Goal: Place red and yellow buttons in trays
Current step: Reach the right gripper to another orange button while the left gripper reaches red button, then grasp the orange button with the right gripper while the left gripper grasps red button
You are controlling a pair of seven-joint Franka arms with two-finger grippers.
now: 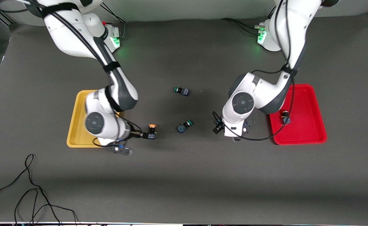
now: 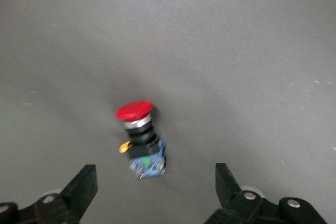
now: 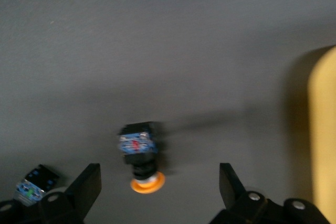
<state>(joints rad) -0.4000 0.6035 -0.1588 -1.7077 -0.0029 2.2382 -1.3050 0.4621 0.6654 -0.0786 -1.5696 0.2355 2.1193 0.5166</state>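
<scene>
A red-capped button point(image 2: 139, 135) lies on the dark mat below the open fingers of my left gripper point(image 2: 155, 178). In the front view the left gripper point(image 1: 245, 125) hangs low over the mat beside the red tray point(image 1: 309, 131) and hides this button. Another button point(image 1: 285, 118) lies in the red tray. A yellow-capped button point(image 1: 152, 130) lies on the mat beside the yellow tray point(image 1: 77, 125). My right gripper point(image 1: 143, 135) is open above it. In the right wrist view the yellow-capped button point(image 3: 140, 156) shows between the fingers of the right gripper point(image 3: 159, 176). The second yellow-capped button is out of sight.
Two green-capped buttons lie mid-table, one point(image 1: 181, 91) nearer the robots' bases and one point(image 1: 184, 125) nearer the front camera; the latter's body also shows in the right wrist view point(image 3: 34, 184). Black cables point(image 1: 30, 188) trail over the mat's front corner.
</scene>
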